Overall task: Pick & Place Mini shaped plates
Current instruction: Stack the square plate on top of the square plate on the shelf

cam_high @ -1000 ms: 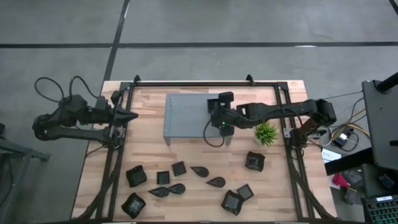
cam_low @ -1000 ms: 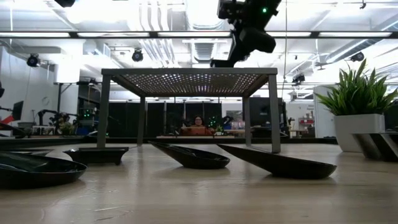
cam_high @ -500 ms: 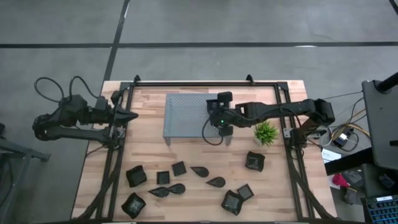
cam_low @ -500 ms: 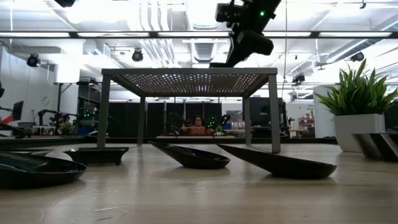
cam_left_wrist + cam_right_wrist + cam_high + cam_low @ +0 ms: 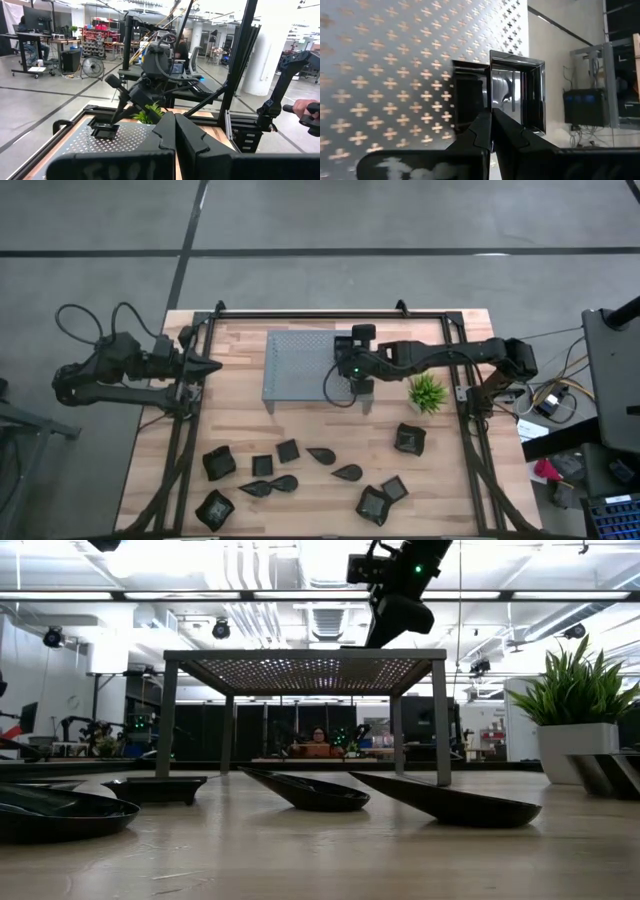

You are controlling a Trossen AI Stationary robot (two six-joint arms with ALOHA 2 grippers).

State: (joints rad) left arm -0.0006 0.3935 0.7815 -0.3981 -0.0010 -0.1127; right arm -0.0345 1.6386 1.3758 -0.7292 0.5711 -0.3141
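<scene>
My right gripper (image 5: 491, 117) slants down over the grey perforated rack (image 5: 300, 365), shut on one small square black plate (image 5: 517, 95) with glossy raised rims. The left wrist view shows that plate (image 5: 105, 131) on the rack's far right part. Several more mini shaped plates, square and teardrop-shaped, lie on their bases along the near half of the table (image 5: 288, 450) (image 5: 347, 472) (image 5: 410, 439). My left gripper (image 5: 210, 367) waits shut and level at the table's left edge. My right gripper pinches one raised rim (image 5: 491, 107) of the square plate between its two fingers. They slant down toward the table's far side. The plate lies about level at the rack's top. Whether it rests on the rack I cannot tell.
A small green spiky plant (image 5: 427, 393) in a white pot stands right of the rack. A black frame (image 5: 330, 313) runs around the table. A person's hand (image 5: 307, 110) shows beyond the table's right side.
</scene>
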